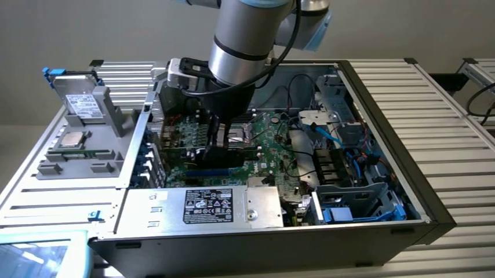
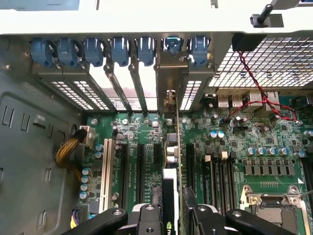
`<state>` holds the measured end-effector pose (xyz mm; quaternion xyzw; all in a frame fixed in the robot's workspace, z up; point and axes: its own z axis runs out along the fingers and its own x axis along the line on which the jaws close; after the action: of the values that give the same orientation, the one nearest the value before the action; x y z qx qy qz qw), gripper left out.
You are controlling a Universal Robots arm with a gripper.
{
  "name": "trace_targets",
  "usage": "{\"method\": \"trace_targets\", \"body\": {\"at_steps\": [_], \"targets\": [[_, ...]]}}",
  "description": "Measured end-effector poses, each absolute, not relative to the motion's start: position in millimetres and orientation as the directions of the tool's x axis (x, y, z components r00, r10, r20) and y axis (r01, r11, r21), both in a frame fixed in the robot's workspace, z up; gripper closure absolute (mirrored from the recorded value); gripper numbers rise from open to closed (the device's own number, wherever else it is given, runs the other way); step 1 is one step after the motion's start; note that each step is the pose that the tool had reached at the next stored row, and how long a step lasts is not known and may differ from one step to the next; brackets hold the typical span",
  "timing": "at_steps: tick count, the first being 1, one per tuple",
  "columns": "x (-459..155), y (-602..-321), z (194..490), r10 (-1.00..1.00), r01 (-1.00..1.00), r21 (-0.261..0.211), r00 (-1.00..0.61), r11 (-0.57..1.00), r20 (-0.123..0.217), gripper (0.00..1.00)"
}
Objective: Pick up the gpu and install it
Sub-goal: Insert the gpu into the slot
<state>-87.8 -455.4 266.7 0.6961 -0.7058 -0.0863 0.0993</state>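
On the slatted worktop (image 1: 452, 116), at the exterior view's left, a grey fixture (image 1: 85, 157) carries a processor (image 1: 73, 139) and a drive (image 1: 81, 103), beside the open computer case (image 1: 371, 234). In mid-case the gripper (image 1: 219, 145) reaches down, its fingers (image 2: 146, 219) pinching the gpu (image 2: 170, 188). The card stands on edge over the motherboard (image 1: 267, 139) among the expansion slots, its metal bracket (image 2: 169, 73) at the rear slot openings. At the exterior view's right sits a grey drive cage (image 1: 363, 194).
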Motion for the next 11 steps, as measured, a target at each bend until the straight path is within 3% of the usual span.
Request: {"method": "trace_targets", "body": {"at_steps": [11], "targets": [[-89.9,-455.6,262.2,-1.000,-0.964,0.264,-0.021,0.026,0.020,0.72]]}}
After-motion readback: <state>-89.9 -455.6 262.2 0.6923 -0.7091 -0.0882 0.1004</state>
